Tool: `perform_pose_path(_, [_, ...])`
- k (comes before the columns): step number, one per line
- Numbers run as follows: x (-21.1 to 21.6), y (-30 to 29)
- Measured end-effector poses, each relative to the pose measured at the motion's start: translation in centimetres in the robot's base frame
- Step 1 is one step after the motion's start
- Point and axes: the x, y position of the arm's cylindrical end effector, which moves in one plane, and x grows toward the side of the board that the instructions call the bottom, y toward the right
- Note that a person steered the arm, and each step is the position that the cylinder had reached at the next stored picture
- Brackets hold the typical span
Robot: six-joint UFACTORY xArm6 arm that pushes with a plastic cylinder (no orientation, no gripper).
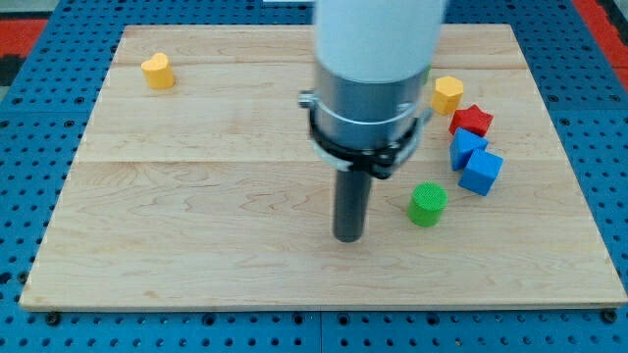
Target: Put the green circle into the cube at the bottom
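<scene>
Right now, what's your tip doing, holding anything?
No pincer: my tip holds nothing, sitting on the board, apart from the green circle to the view's right.

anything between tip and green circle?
Nothing: the camera view shows bare board between my tip and the green circle, which sits to the tip's right in the view.

my tip [348, 238] left of green circle [427, 204] — blue cube [481, 172] to its upper right
</scene>
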Motion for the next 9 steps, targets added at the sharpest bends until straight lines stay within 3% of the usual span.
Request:
perform_pose_path(4, [-1.6,11.5])
perform_pose_path(7, [-4.3,9.5])
perform_pose_path(9, [-3.8,13.4])
